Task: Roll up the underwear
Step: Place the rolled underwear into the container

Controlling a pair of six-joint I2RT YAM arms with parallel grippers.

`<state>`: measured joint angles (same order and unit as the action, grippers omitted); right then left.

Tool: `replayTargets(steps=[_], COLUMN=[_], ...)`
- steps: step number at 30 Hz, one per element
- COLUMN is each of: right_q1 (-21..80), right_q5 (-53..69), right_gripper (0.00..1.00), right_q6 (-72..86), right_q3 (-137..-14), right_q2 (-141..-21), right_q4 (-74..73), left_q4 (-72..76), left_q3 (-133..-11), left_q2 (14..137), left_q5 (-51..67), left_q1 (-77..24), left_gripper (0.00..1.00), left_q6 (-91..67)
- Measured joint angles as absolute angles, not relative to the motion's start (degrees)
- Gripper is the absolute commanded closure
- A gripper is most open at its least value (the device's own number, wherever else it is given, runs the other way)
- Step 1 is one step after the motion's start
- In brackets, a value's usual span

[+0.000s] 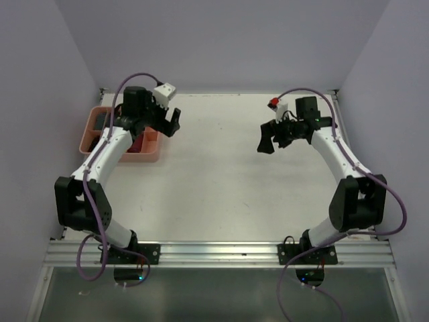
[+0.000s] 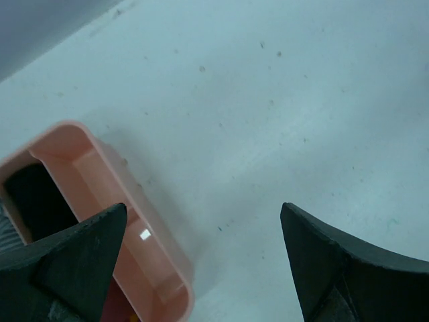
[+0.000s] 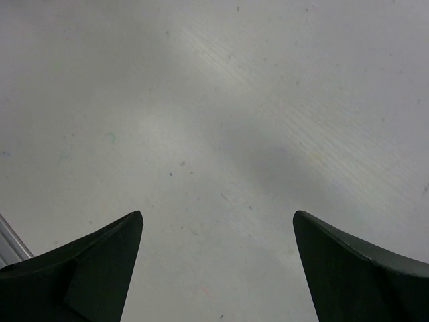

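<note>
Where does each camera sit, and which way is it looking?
Top: high behind the arms, looking down on the table; both arms show.
Left wrist: by the left end effector, looking down at the tray corner; its fingers show.
Right wrist: by the right end effector, looking down at table; its fingers show.
Shared: top and left wrist see the tray.

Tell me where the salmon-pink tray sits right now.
In the top view the salmon-pink tray sits at the far-left side of the table, partly under the left arm; the open left gripper hovers at its right edge.
</note>
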<state>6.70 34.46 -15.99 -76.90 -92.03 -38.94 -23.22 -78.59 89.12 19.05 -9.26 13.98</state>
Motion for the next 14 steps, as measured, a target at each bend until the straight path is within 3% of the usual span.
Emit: replayTargets(steps=[6, 14], right_q1=[4.97, 4.86], right_q5=[26.41, 24.51], right_gripper=[0.01, 0.01], right_q6=[-17.87, -18.24], right_q3=[-62.17, -58.26], right_q2=[-79.85, -76.64], right_q4=[-38.57, -38.19], left_q4=[-22.57, -20.99], left_q3=[-62.04, -58.11], left_q2=[84.6, 77.8], left_q5=[20.69, 21.41], left_q1=[-9.67, -9.65], left_gripper=[0.0, 0.0], left_q6=[12.95, 12.29])
